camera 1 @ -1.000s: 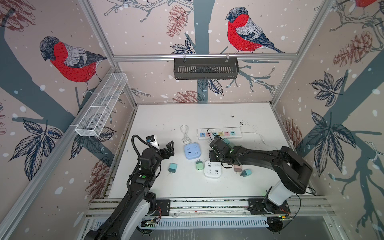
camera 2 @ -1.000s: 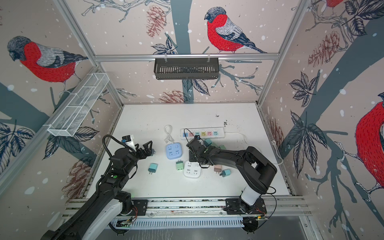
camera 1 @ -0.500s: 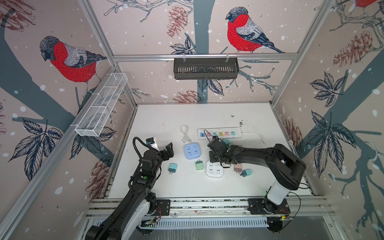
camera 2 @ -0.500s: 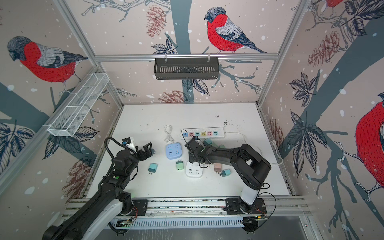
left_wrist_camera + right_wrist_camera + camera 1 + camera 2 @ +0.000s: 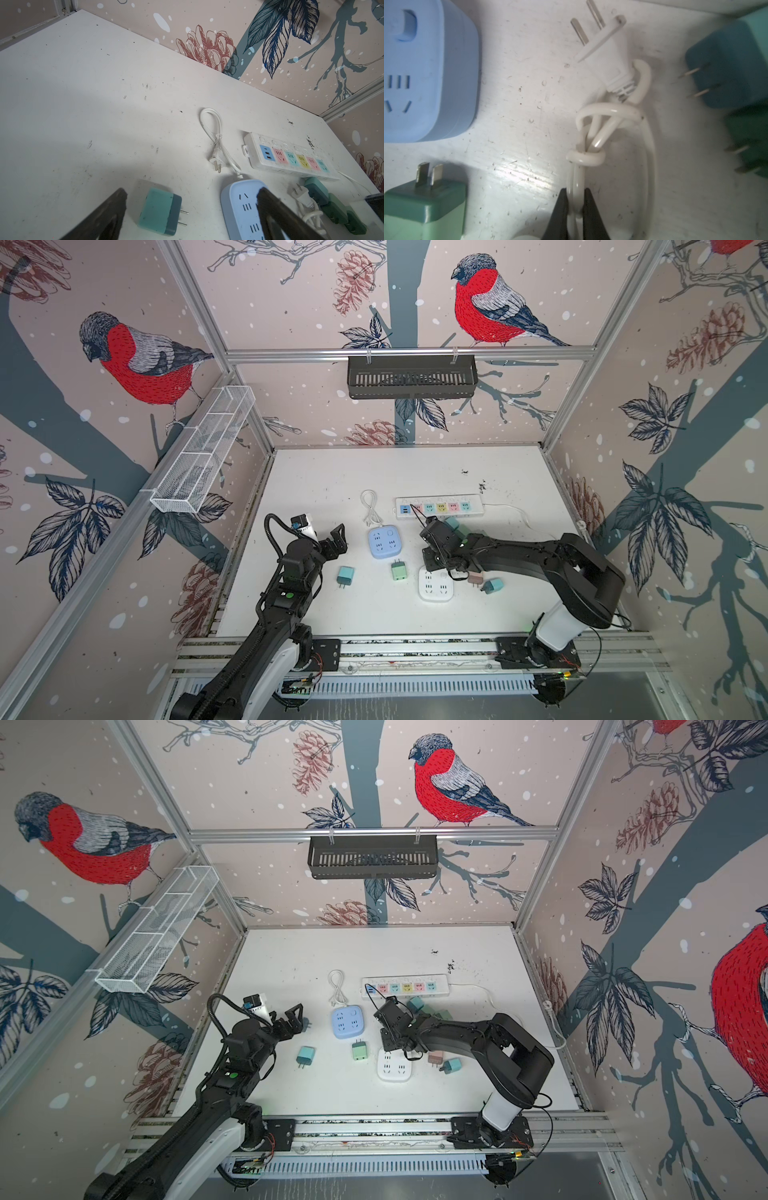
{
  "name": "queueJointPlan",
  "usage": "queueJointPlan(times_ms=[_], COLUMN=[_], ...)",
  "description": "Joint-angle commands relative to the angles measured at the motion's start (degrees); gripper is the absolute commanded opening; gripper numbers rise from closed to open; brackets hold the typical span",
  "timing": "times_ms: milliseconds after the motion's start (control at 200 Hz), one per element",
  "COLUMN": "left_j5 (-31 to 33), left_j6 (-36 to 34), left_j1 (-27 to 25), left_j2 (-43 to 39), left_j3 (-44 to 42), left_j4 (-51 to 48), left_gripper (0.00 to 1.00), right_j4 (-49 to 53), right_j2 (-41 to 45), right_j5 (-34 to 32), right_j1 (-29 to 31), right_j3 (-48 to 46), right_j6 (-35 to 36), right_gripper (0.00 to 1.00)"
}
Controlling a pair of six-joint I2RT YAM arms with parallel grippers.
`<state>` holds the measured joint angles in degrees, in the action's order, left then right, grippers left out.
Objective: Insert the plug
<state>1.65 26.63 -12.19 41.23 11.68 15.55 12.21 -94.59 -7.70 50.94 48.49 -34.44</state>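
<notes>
A white plug lies flat on the table, its knotted white cord bundled behind it. My right gripper is shut on that cord, behind the knot. In both top views the right wrist covers the plug, between the pastel power strip and the white socket cube. My left gripper is open and holds nothing. It hangs over a teal adapter, beside the blue socket cube.
The blue cube's own cord and plug lie behind it. A green adapter, a teal one, and pink and teal ones lie in front. More teal and green adapters crowd the white plug.
My right gripper has closed on the white cord and its arm has shifted slightly right and toward the front. The left arm has hardly moved.
</notes>
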Motion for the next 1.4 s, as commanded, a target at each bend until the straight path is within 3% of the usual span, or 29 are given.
queueJointPlan(times_ms=[0,125,335,490,630,946,1106,1391], left_j5=[1.2,1.3,1.9,2.2,2.3,2.6,2.7,2.6], left_j6=[0.3,0.5,0.6,0.4,0.3,0.3,0.3,0.4], left_j1=[0.1,0.1,0.1,0.1,0.1,0.1,0.1,0.1], left_j2=[-0.3,-0.6,-1.4,-2.1,-2.3,-3.1,-3.3,-4.4], left_j3=[0.0,0.0,-0.3,-0.5,-0.8,-1.0,-1.0,-1.3], left_j4=[0.5,0.4,0.2,0.2,0.4,-0.1,-0.1,-0.3], left_gripper=[0.97,0.97,0.97,0.97,0.97,0.97,0.97,0.97], right_j4=[1.6,3.6,7.9,7.9,7.7,10.7,13.7,28.1], right_j2=[0.0,0.1,4.8,9.5,8.3,2.2,10.7,28.8], right_j5=[-1.5,-3.8,-8.3,-10.2,-9.7,-11.8,-16.7,-15.2], right_j1=[0.8,2.1,5.2,10.1,13.6,13.8,12.9,8.4], right_j3=[0.9,2.9,5.2,5.1,6.8,10.4,6.8,-1.5], right_j6=[0.3,-0.4,-3.3,-6.2,-7.0,-8.5,-14.1,-24.2], right_gripper=[0.25,0.43,0.49,0.4,0.32,0.21,0.24,0.21])
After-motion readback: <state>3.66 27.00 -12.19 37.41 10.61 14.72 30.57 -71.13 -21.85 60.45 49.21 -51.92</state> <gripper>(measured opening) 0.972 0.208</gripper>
